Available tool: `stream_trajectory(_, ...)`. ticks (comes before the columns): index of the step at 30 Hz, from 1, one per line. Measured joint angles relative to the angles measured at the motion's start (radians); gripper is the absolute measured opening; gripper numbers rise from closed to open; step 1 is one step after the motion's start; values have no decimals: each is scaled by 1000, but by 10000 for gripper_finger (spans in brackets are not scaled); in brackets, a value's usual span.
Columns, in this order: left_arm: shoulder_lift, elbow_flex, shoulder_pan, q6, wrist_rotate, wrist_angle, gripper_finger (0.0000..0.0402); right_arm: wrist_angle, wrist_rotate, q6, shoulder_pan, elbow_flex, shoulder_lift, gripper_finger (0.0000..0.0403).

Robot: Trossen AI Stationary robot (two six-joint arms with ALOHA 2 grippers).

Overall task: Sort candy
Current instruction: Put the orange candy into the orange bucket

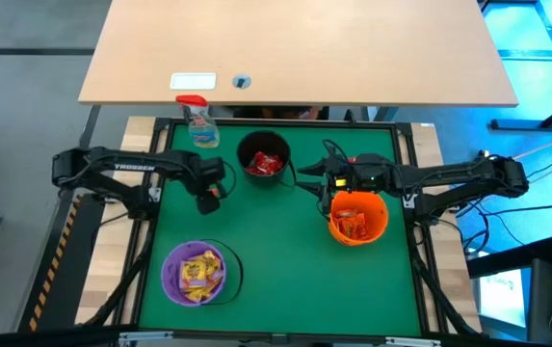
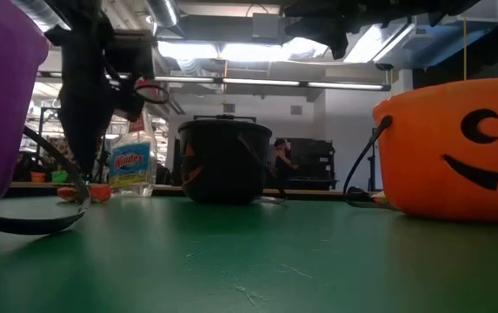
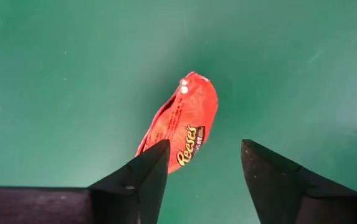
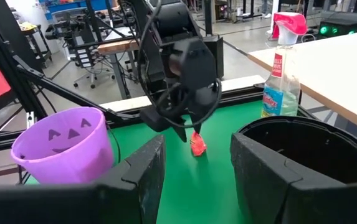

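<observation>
Left gripper [image 3: 203, 165] poised open above one shiny orange-red flat wrapped candy [image 3: 182, 124] with "Reese's" print, lying loose on the green felt table mat [image 3: 53, 74].

Wrapper crinkled, long and narrow, one end just between the two dark fingertips [image 3: 150, 165], other end pointing away from them; nothing gripped, no contact visible. Bare green mat on every side of this candy, the round black plastic bucket [image 1: 263, 159] with red packets inside near the gripper, the clear spray bottle with red top [image 1: 197, 120] a bit further, at the mat's far edge. Purple bucket [image 1: 196, 273] with yellow packets well apart, toward the near edge. Right gripper [image 4: 194, 168] open and empty, held nearly level high above the table, to the left of the orange pumpkin-face bucket [image 1: 357, 217], which holds orange-red packets.
</observation>
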Motion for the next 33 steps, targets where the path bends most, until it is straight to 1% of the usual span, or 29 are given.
stream_trajectory(6, 110, 0, 46, 29, -4, 5, 225, -18, 0, 0, 0, 0, 0, 179)
stream_trajectory(10, 179, 0, 77, 53, -22, 39, 244, -33, 0, 0, 0, 0, 0, 179)
stream_trajectory(13, 216, 1, 88, 54, -16, 59, 252, -50, 0, 0, 0, 0, 0, 179)
stream_trajectory(17, 239, 4, 91, 55, -13, 60, 251, -53, 0, 0, 0, 0, 0, 179)
stream_trajectory(21, 237, 3, 91, 55, -11, 64, 230, -53, 0, 0, 0, 0, 0, 179)
stream_trajectory(28, 237, 3, 90, 77, -4, 69, 156, -53, 0, 9, 0, 0, 0, 179)
stream_trajectory(33, 241, 27, 88, 75, 5, 40, 117, -52, 0, 9, 0, 0, 0, 179)
